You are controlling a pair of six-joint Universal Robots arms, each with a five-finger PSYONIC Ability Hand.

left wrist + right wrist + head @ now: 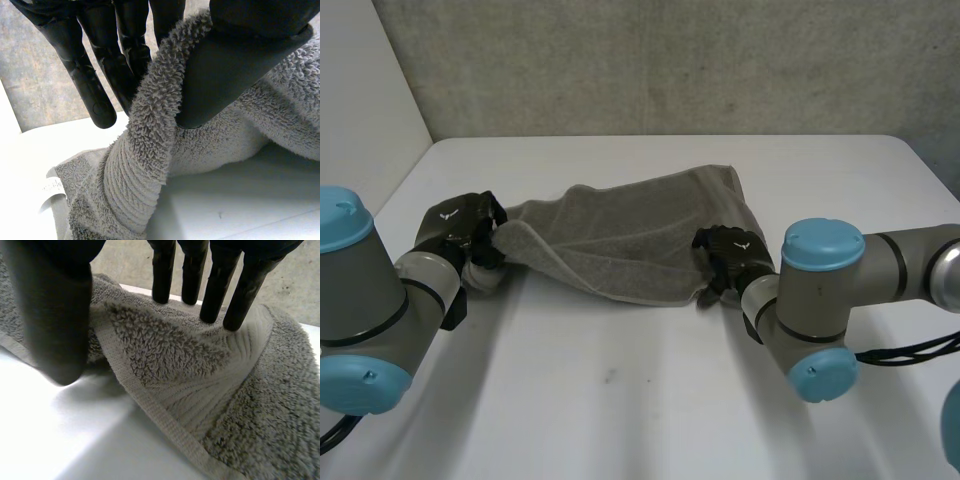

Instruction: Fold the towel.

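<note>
The towel (630, 235) is grey terry cloth. It lies partly bunched across the middle of the white counter (620, 400), with its near edge raised between the two hands. Judging by the thick loop pile and the way the cloth drapes and rolls, it is soft, limp and light, with no stiffness of its own. Unsupported spans will probably sag. The pile should give good friction, so slipping is unlikely. The flat woven border band (210, 390) looks thinner and firmer than the pile. Take hold at the corners or along this hem, not in the middle.

The left hand (460, 228) holds the towel's left near end. Its wrist view shows a rolled fold of cloth pinched between the thumb and the fingers (125, 60). A white label (52, 187) sits at the towel's edge beyond the fold.

The right hand (730, 248) is at the right near corner. Straight fingers (215, 290) rest on top of the corner and the thumb is against its hem, so the corner sits slightly off the counter.
</note>
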